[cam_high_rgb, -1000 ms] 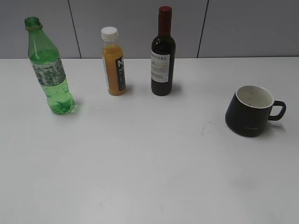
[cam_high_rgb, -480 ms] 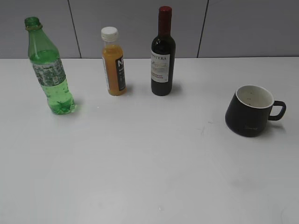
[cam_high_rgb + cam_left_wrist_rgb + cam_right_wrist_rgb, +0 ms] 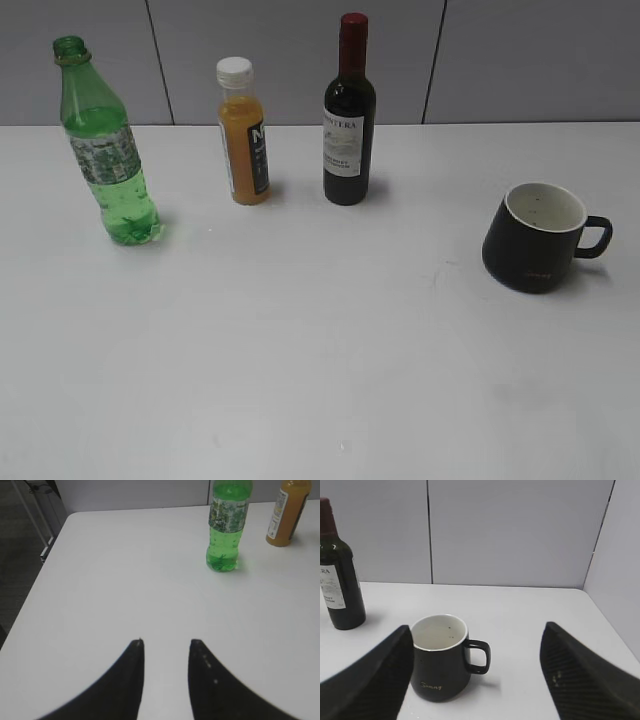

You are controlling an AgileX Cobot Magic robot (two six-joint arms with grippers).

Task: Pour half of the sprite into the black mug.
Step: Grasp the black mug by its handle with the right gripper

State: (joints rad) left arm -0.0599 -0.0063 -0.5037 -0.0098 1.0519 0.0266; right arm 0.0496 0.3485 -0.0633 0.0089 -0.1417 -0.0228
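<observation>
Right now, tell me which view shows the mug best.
The right wrist view: the mug is close and upright, with its white inside, handle and side print all clear. The exterior view shows it whole but smaller, at the table's right side, print faint. The left wrist view does not show it.

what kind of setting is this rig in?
Probably a lab or office test cell: bare white table, grey partition panels behind it, and only staged props, three bottles and a mug.
</observation>
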